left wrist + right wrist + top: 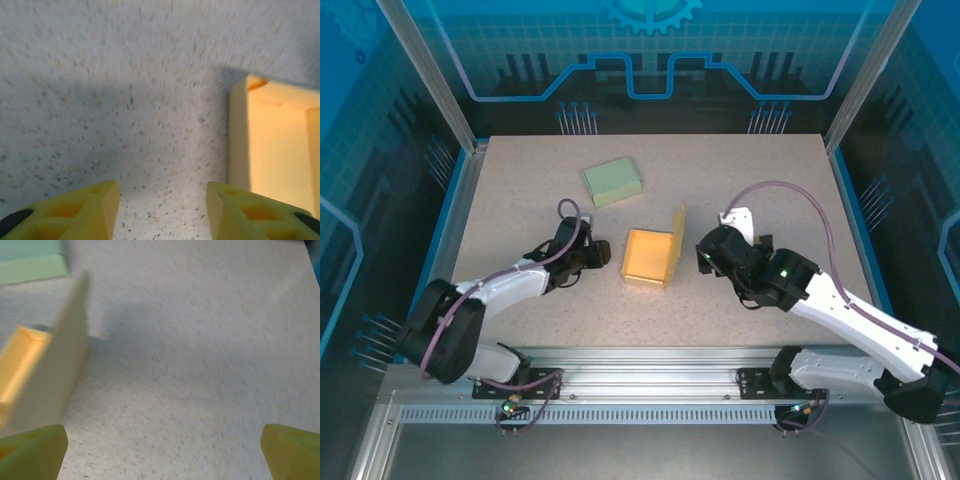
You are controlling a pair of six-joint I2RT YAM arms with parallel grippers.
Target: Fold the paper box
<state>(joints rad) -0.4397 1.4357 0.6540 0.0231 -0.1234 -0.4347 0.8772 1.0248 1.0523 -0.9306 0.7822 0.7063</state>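
- A yellow paper box (648, 258) lies open near the middle of the speckled table (520, 200). Its lid flap (678, 232) stands upright along its right side, and its inner floor shows bare.
- A pale green box (612, 182) lies closed farther back and to the left, its inside hidden.
- The left gripper (162, 187) is just left of the yellow box, fingers parted over the table, gripping nothing.
- The right gripper (164, 435) is just right of the lid flap, fingers spread wide, gripping nothing.

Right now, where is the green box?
In the top view, the green box lies toward the far side, just behind and left of the yellow box.
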